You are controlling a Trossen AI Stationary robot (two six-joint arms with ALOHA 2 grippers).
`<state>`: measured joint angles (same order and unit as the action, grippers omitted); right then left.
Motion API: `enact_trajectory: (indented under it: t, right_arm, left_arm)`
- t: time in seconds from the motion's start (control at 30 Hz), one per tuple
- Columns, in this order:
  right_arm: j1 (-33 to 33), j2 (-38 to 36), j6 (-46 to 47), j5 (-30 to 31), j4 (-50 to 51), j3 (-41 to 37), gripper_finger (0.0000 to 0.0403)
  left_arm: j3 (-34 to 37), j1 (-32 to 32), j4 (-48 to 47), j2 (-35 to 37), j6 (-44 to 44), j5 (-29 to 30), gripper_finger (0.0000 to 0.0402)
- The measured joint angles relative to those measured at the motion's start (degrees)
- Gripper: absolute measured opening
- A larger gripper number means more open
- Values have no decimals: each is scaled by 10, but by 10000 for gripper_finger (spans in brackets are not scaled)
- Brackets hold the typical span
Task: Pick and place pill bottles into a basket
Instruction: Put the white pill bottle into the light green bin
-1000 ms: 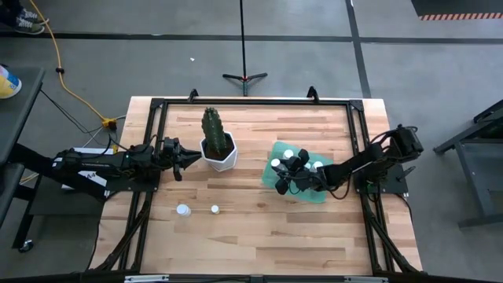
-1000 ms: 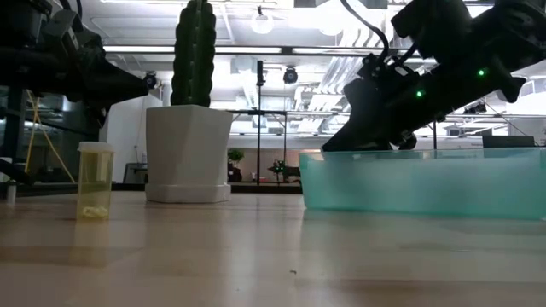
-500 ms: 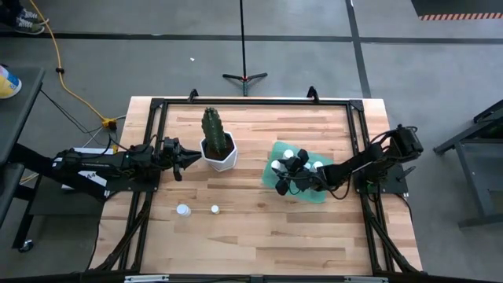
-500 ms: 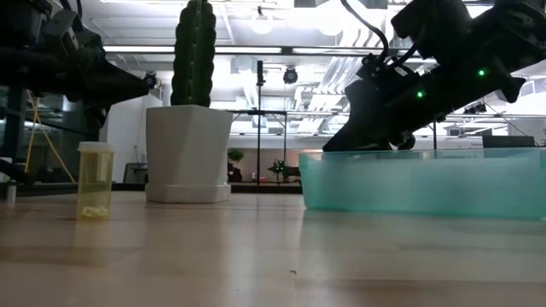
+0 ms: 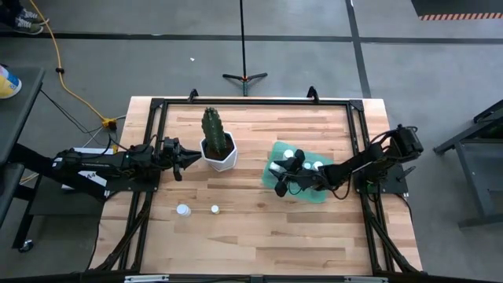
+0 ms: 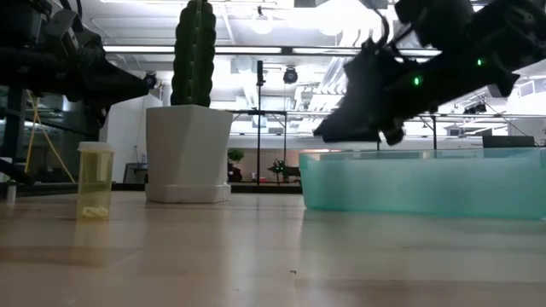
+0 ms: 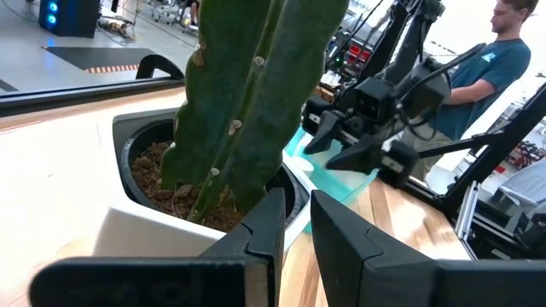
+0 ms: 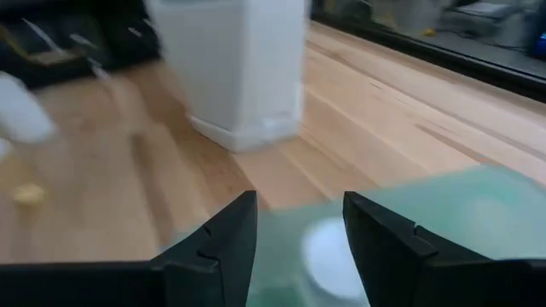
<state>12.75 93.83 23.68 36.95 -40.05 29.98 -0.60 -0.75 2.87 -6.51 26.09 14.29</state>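
Observation:
The teal basket (image 5: 316, 191) lies on the table's right half, with white-capped pill bottles (image 5: 288, 154) standing in it. One of them shows in the right wrist view (image 8: 334, 256). Two more bottles (image 5: 183, 210) (image 5: 214, 209) stand on the table near the front left. One of these shows in the low view (image 6: 95, 181). My right gripper (image 5: 278, 178) is open and empty, above the basket's left end and clear of its rim (image 6: 341, 155). My left gripper (image 5: 194, 159) is partly open and empty, level beside the cactus pot (image 5: 219, 151).
The white faceted pot with the tall cactus (image 6: 189, 153) stands left of the basket, between the two grippers. A black frame (image 5: 251, 101) runs along the table's edges. A person (image 7: 490, 64) stands beyond the table's right side.
My right gripper has risen from inside the basket to above its rim and shifted slightly toward the table's left. The bottles in the basket and on the table stay where they were.

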Motion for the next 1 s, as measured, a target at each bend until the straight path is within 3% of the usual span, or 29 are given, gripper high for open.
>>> enact_trajectory:
  t: [0.27, 0.47, 0.57, 0.73, 0.83, 1.0]
  right_arm:
    - [-8, -77, -17, -94, 5, 0, 164]
    - [-12, -204, -62, -174, 32, 1, 143]
    - [-24, -293, -84, -212, 106, 1, 117]
    - [-39, -439, -98, -192, 312, 1, 48]
    - [-46, -504, -98, -195, 383, 1, 9]
    - [-44, -573, -102, -208, 433, 1, 21]
  left_arm:
    - [0, 0, 0, 0, 0, -1, 97]
    - [0, 0, 1, 0, 0, -1, 97]
    - [0, 0, 1, 0, 0, -1, 97]
    - [0, 0, 1, 0, 0, -2, 97]
    - [0, 0, 1, 0, -1, -2, 97]
    - [0, 0, 0, 0, -1, -1, 97]
